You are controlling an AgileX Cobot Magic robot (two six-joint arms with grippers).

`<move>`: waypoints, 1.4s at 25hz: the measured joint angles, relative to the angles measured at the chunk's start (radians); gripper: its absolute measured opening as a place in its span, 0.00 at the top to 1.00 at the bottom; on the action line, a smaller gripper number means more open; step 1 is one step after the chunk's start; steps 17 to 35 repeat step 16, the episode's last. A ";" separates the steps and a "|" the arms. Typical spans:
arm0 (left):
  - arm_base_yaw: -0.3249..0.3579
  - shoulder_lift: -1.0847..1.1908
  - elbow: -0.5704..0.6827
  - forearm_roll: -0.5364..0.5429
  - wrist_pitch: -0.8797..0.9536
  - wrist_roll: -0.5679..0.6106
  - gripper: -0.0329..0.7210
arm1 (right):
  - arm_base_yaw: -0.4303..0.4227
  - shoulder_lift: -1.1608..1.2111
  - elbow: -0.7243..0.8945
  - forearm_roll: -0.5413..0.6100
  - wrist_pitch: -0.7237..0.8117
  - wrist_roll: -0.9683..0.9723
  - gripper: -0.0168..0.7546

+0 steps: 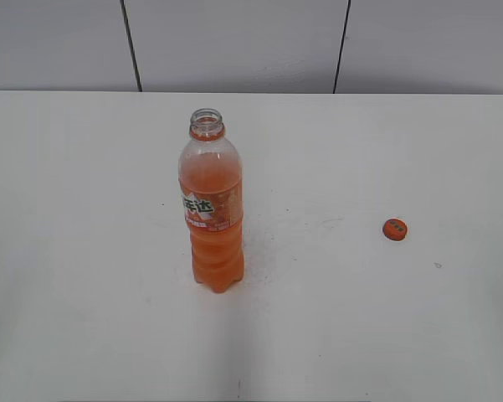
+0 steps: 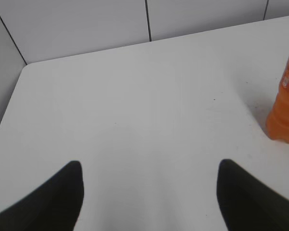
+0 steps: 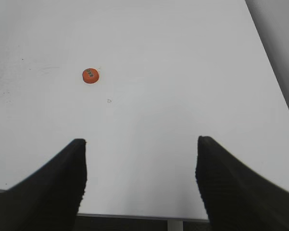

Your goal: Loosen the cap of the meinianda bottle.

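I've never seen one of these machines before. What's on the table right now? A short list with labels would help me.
bottle: meinianda bottle, upright, neck open, orange drink inside
cap: cap, off, lying on the table right of the bottle, apart from it
left gripper: left gripper, open, holding nothing
right gripper: right gripper, open, holding nothing
task status: cap already removed

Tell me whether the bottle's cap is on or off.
Off. The bottle stands upright with its mouth open, and the cap lies on the table to its right.
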 joint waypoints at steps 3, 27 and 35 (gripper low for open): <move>-0.004 0.000 0.000 0.000 0.000 0.000 0.26 | 0.000 0.000 0.000 0.000 0.000 0.000 0.29; -0.004 0.000 0.000 0.000 0.000 0.000 0.26 | 0.000 0.000 0.000 0.000 0.000 0.000 0.29; -0.004 0.000 0.000 0.000 0.000 0.000 0.26 | 0.000 0.000 0.000 0.000 0.000 0.000 0.29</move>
